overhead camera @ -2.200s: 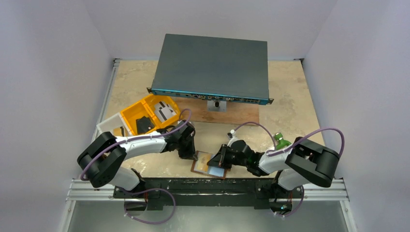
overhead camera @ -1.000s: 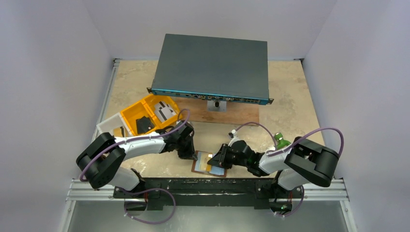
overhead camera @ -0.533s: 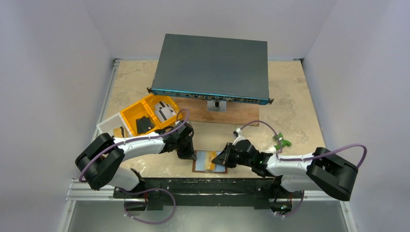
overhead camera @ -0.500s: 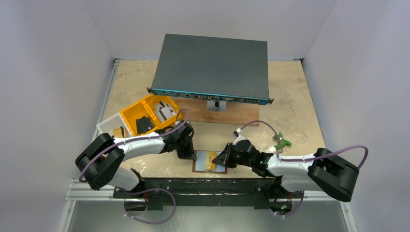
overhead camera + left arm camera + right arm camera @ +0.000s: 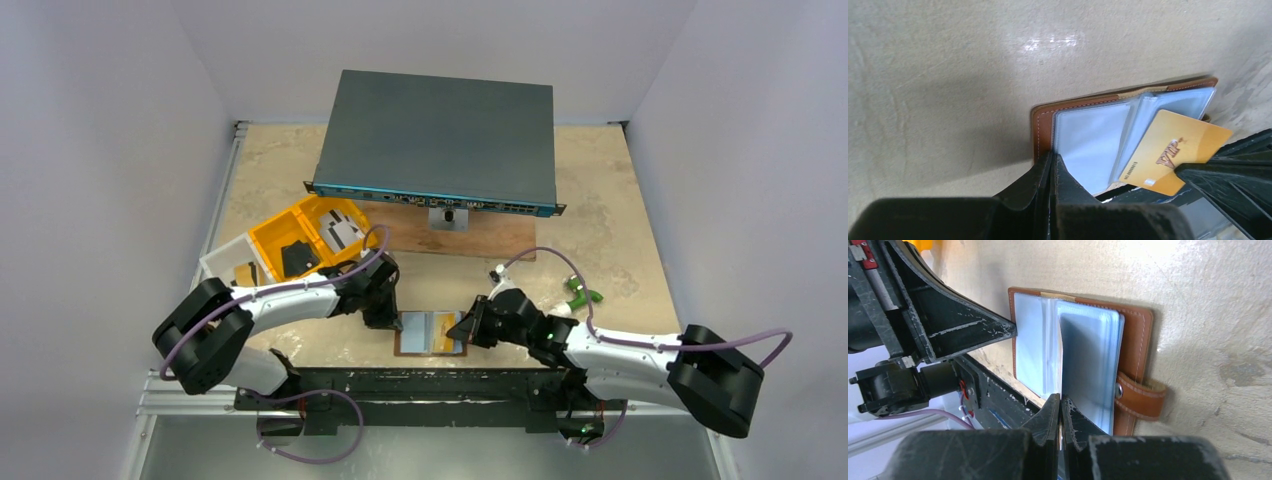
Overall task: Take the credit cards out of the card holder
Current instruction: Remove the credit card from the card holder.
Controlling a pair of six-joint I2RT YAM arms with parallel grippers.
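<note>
The brown leather card holder [image 5: 405, 345] lies open near the table's front edge, its pale blue clear pockets [image 5: 1088, 355] up and its strap tab [image 5: 1140, 397] at one side. My left gripper [image 5: 392, 322] is shut on the holder's left edge [image 5: 1043, 125]. My right gripper [image 5: 463, 332] is shut on a gold credit card [image 5: 1173, 150] that is fully out of its pocket. In the right wrist view the card is edge-on between my closed jaws [image 5: 1061, 405]. The right fingers [image 5: 1228, 170] show in the left wrist view.
A yellow tray [image 5: 270, 232] behind the left arm holds a white-grey striped card [image 5: 343, 230] and a black card [image 5: 297, 257]. A clear box [image 5: 225, 262] adjoins it. A grey network switch [image 5: 440, 140] on a wooden board [image 5: 490, 240] stands at the back. A green plug [image 5: 578, 295] lies right.
My right arm has swung its elbow out to the right and its gripper has drawn slightly right with the gold card. The left gripper has stayed on the holder's edge.
</note>
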